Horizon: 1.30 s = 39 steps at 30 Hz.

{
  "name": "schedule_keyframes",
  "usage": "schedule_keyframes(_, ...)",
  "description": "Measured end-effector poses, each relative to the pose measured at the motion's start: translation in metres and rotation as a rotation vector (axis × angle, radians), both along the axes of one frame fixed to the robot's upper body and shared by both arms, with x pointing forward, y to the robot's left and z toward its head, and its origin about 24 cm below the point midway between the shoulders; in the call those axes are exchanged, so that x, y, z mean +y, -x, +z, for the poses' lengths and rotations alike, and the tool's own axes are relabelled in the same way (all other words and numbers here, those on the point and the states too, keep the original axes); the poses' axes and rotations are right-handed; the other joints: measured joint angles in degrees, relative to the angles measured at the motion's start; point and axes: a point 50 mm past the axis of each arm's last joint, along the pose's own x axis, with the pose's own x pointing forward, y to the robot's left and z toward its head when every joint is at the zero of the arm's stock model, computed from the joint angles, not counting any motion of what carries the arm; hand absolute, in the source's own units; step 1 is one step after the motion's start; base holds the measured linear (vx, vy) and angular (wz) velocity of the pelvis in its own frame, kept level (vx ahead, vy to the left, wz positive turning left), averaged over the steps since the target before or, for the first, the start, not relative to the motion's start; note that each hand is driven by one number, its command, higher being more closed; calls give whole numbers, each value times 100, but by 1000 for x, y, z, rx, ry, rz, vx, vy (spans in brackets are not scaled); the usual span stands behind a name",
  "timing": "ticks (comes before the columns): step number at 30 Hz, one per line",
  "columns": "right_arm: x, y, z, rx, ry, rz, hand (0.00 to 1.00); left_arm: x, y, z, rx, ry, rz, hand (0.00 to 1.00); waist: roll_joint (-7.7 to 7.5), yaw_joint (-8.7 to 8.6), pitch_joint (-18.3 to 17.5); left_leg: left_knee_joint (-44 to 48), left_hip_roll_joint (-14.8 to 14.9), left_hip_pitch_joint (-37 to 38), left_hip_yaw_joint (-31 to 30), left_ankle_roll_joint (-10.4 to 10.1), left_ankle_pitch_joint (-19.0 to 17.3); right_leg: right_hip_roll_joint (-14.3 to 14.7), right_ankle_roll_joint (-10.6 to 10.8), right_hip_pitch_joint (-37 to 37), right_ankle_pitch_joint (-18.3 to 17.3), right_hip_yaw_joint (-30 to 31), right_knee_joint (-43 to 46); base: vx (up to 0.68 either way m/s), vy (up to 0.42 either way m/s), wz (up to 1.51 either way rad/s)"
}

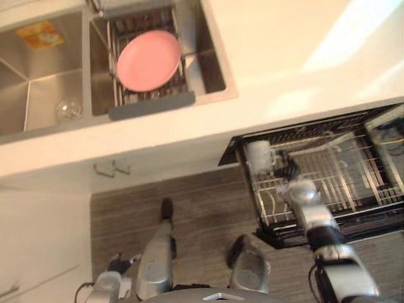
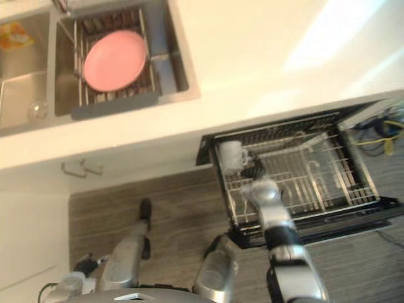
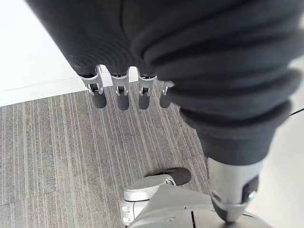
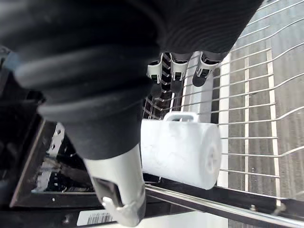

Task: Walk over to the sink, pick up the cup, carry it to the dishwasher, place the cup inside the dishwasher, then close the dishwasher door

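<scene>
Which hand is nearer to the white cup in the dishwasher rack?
Right. The right hand is close beside the cup in the dishwasher rack, open, not gripping it; the left hand hangs over the floor, well away.

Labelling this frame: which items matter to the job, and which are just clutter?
Job: cup, dishwasher, right hand.
Lying about: plate and glass, both in the sink.

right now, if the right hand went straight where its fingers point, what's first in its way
Probably the white handled cup sitting in the wire dishwasher rack, though depth is unclear.
</scene>
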Motion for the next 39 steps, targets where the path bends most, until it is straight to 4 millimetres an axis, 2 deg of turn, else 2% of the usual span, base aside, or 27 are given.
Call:
schedule_keyframes(2,11,27,-23,66,-29,7,0,6,18,-3,68,-7,26,0,-143,-98,-387,5,-4,323,142,-40,-118,115,62,446,160,49,-481,202,-29,-34)
schedule_keyframes(4,18,37,-28,101,-68,51,0,8,28,-7,120,9,63,0,-169,-141,-645,7,46,612,308,-59,-232,247,74,773,327,164,-895,149,-27,-44)
schedule_keyframes(7,31,38,-21,75,-130,122,0,6,37,-11,161,70,144,0,-161,-233,-898,346,176,756,447,-111,-498,385,39,1043,442,296,-1214,32,-39,-38)
schedule_keyframes(9,35,42,-18,58,-159,138,0,3,42,-13,178,109,203,0,-125,-244,-1040,582,262,728,482,-133,-634,455,19,1081,449,367,-1258,-56,-40,-26)
schedule_keyframes(13,35,53,-27,89,-191,135,0,-3,53,-18,210,157,277,0,36,-272,-1209,1003,493,729,488,-165,-828,638,-65,1220,415,446,-1267,-99,-39,-13)
schedule_keyframes(14,33,55,-27,82,-196,124,0,-7,55,-20,221,165,290,0,97,-279,-1248,1035,530,724,494,-160,-832,670,-85,1220,395,462,-1266,-117,-23,-13)
schedule_keyframes(17,30,55,-24,40,-212,105,0,-10,58,-21,231,169,296,0,149,-291,-1310,1014,548,701,511,-73,-929,691,-92,1221,401,463,-1250,-132,-4,6)
schedule_keyframes(18,30,55,-16,-12,-259,93,0,-12,60,-22,230,170,297,0,207,-287,-1371,978,551,639,606,-28,-965,692,-92,1232,403,448,-1264,-113,6,20)
schedule_keyframes(20,29,56,-6,-73,-283,85,0,-14,63,-23,229,171,302,0,203,-314,-1402,884,565,639,825,16,-988,691,-92,1258,406,438,-1325,-32,-7,50)
schedule_keyframes(21,21,59,13,-199,-307,56,0,-13,63,-22,221,168,308,0,223,-431,-1415,857,645,536,1247,162,-1021,694,-116,1421,511,163,-1564,30,-13,92)
schedule_keyframes(23,14,61,28,-288,-306,32,0,-14,62,-23,217,171,309,0,250,-493,-1432,904,710,476,1557,247,-1005,671,-133,1500,621,-77,-1703,42,10,92)
schedule_keyframes(24,6,62,44,-387,-302,8,0,-17,63,-23,215,183,315,0,342,-511,-1459,1021,828,326,1868,448,-842,665,-83,1510,655,-270,-1670,52,39,80)
schedule_keyframes(25,0,64,55,-457,-298,-10,0,-20,64,-24,214,194,317,0,419,-528,-1465,1102,882,260,1987,506,-632,642,-26,1531,634,-400,-1599,68,69,81)
schedule_keyframes(26,-5,66,64,-530,-297,-31,0,-22,63,-24,207,203,315,0,436,-533,-1475,1151,843,236,2028,370,-469,529,37,1552,553,-496,-1499,32,63,51)
schedule_keyframes(29,-1,69,80,-674,-332,-30,0,-22,68,-24,198,219,320,0,368,-464,-1465,1143,616,236,2032,336,-562,304,108,1502,544,-453,-1474,33,92,6)
schedule_keyframes(32,2,71,89,-746,-338,-27,0,-23,70,-25,185,247,361,0,308,-455,-1442,1440,586,228,2129,353,-788,187,174,1506,596,-283,-1541,19,78,-22)
schedule_keyframes(36,-1,71,91,-772,-351,-83,0,-25,69,-25,145,289,379,0,284,-471,-1427,1831,585,194,2198,380,-1060,44,247,1526,610,-160,-1521,19,75,-18)
schedule_keyframes(39,-3,71,92,-789,-354,-152,0,-22,57,-23,100,333,344,0,125,-454,-1346,2138,406,51,2111,422,-1292,-280,217,1373,512,-182,-1261,5,123,1)
